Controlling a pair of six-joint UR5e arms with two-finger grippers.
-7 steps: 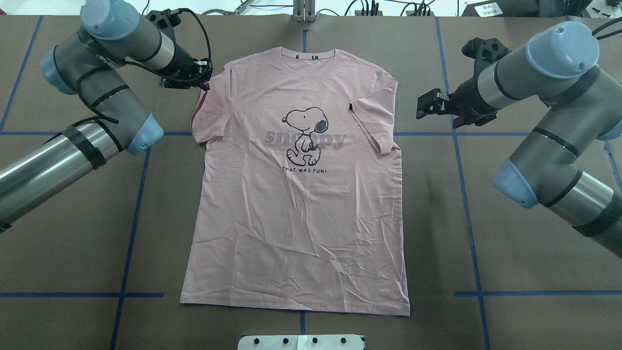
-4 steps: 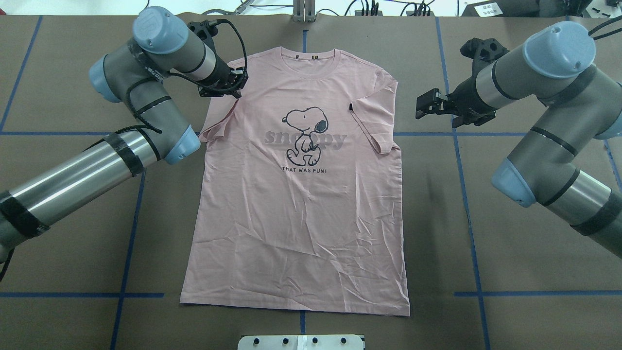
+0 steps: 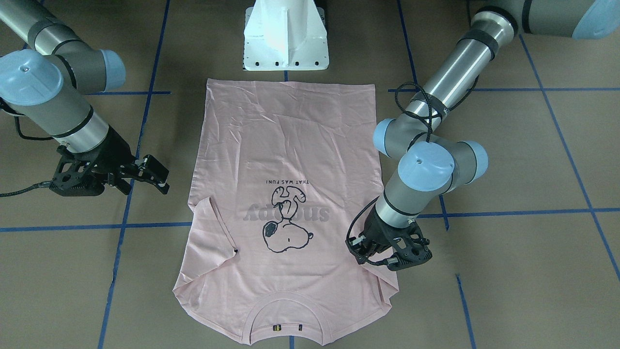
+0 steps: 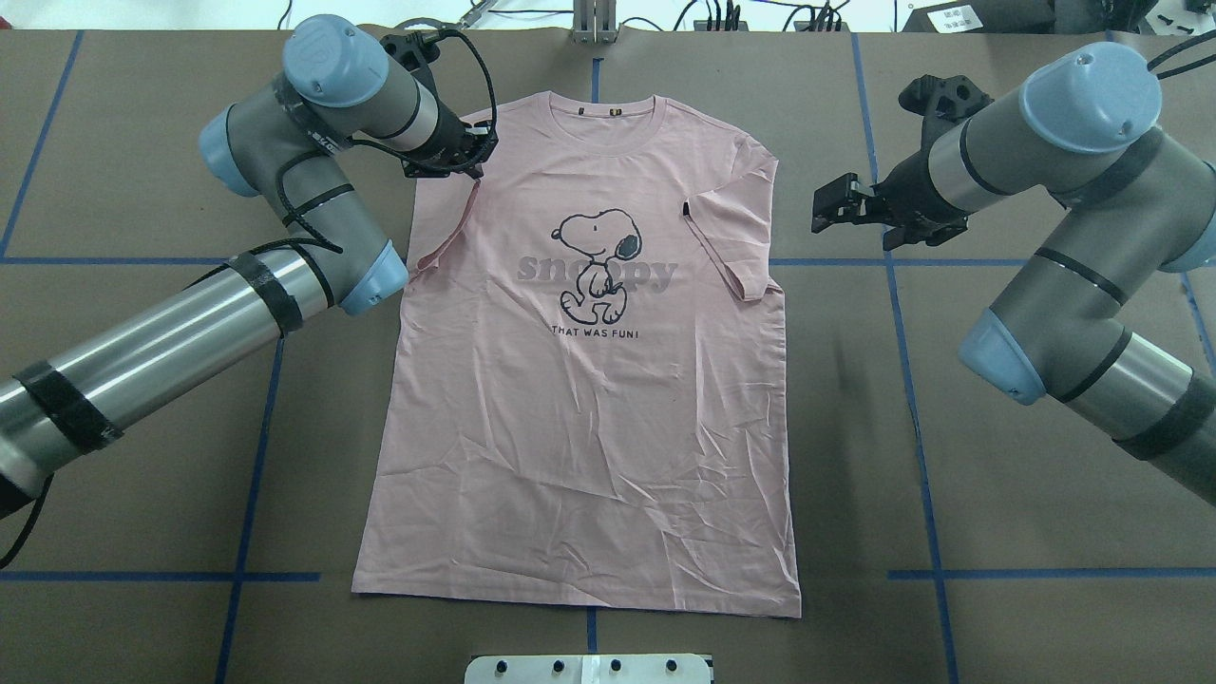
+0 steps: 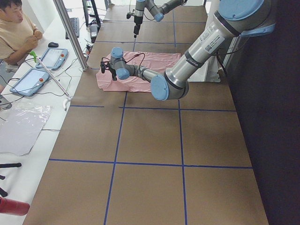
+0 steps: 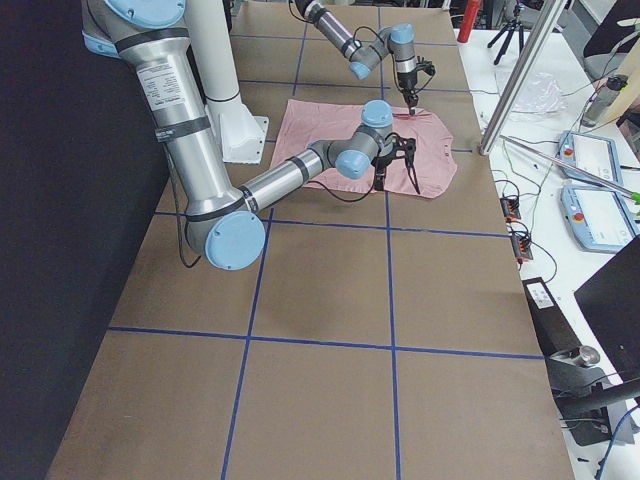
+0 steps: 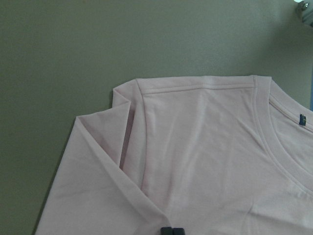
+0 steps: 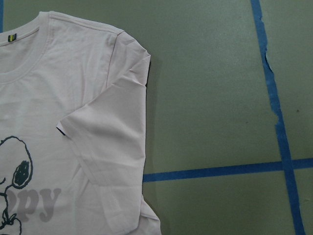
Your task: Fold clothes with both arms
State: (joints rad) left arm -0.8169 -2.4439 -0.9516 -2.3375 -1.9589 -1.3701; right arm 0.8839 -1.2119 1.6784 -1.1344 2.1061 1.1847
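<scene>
From where I stand, the pink T-shirt (image 4: 579,427) lies flat and print-up in the middle of the tabletop (image 4: 997,570), collar away from the robot and hem towards its white pedestal base (image 3: 286,39). The left fingers (image 7: 167,230) are pinched together on the edge of the left sleeve (image 7: 98,176), which is lifted and drawn in over the shoulder. The right fingers (image 4: 838,195) are spread apart with nothing between them, hanging over bare tabletop just beside the right sleeve (image 4: 736,237), which is already turned in onto the chest.

I'd say the step in hand is folding that left sleeve inward. To do it well, the sleeve should be carried low across the chest so the body does not drag, laid with its crease along the side seam to match the other side, and let go only once it rests flat. The slack ridge near the shoulder could bunch if the fabric is pulled too far.

By my count: one T-shirt, two sleeves, two arms, two sets of fingers, one pedestal base, and one person (image 5: 14,33) seated off the tabletop's end
</scene>
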